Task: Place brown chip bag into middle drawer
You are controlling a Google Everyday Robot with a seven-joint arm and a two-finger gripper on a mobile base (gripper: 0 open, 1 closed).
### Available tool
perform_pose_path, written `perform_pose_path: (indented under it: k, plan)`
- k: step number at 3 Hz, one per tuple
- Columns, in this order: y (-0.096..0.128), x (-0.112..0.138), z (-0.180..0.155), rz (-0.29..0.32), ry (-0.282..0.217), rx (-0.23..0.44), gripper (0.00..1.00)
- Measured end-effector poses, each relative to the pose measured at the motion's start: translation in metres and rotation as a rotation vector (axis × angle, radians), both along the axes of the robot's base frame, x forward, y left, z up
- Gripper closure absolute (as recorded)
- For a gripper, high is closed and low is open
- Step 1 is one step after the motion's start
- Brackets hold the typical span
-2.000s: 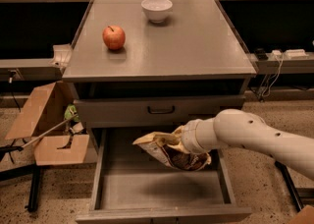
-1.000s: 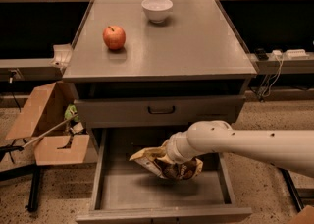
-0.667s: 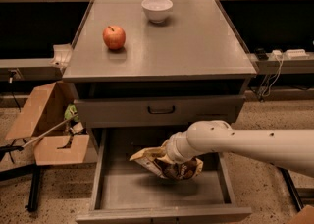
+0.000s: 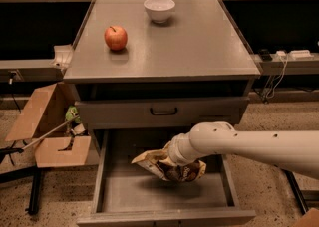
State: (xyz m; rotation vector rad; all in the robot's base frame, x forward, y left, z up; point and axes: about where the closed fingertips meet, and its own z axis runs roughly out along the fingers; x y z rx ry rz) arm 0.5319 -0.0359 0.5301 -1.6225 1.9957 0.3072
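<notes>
Brown chip bag (image 4: 185,172) hangs inside the open middle drawer (image 4: 149,198), just above the drawer floor, toward its back right. Gripper (image 4: 173,163) sits at the bag's upper middle, over the drawer. Jaws are opening at the crumpled foil, though the bag is off the floor. Likely light, soft, crinkly and slippery, with crushable contents. Best hold is a gathered fold near the top edge, not the belly.

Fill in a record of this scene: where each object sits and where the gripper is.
gripper: at the arm's end, against the brown chip bag, inside the open middle drawer
brown chip bag: over the drawer floor, shadow beneath
red apple: cabinet top, left
white bowl: cabinet top, rear
drawer with black handle: closed
</notes>
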Motion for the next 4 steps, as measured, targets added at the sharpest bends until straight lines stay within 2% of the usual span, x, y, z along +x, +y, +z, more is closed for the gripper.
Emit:
perform_pose_path:
  k: [1, 2, 3, 4]
  plan:
    - [0.000, 0.000, 0.000, 0.000, 0.000, 0.000, 0.21]
    - [0.000, 0.000, 0.000, 0.000, 0.000, 0.000, 0.00]
    - [-0.003, -0.005, 0.003, 0.012, 0.001, 0.008, 0.00]
    - [-0.014, -0.018, 0.023, 0.052, -0.005, 0.010, 0.00]
